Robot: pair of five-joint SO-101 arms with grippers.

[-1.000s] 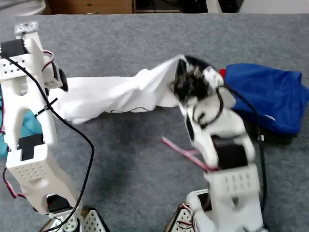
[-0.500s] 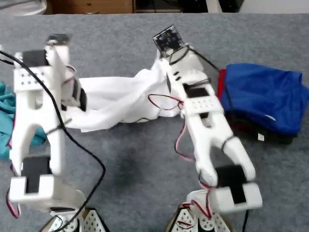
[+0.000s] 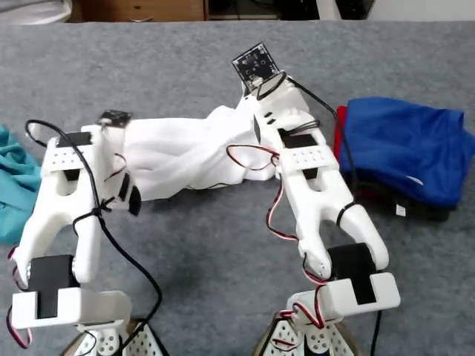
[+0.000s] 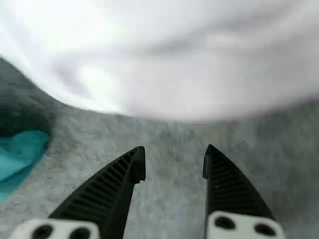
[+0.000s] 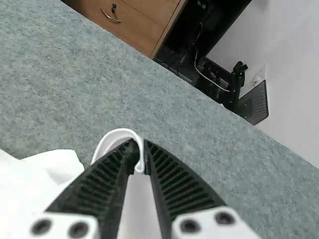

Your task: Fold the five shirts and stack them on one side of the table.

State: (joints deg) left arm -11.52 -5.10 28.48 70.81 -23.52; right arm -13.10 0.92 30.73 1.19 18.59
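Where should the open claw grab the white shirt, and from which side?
Probably the white shirt's left end, at the edge lying on the table just ahead of the open left gripper. Come in low from the bare table side, since that loose edge faces it and the right gripper already pinches the other end.

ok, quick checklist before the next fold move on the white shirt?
1. Right gripper grip: ok, shut on an edge of the white shirt.
2. Left gripper grip: not ok, open over bare table beside the shirt.
3. Shirt spread flat: not ok, bunched and creased.
4. Stack clear: ok, blue shirt lies apart, beside the right arm.
5. Teal shirt clear: ok, apart at the table's edge.
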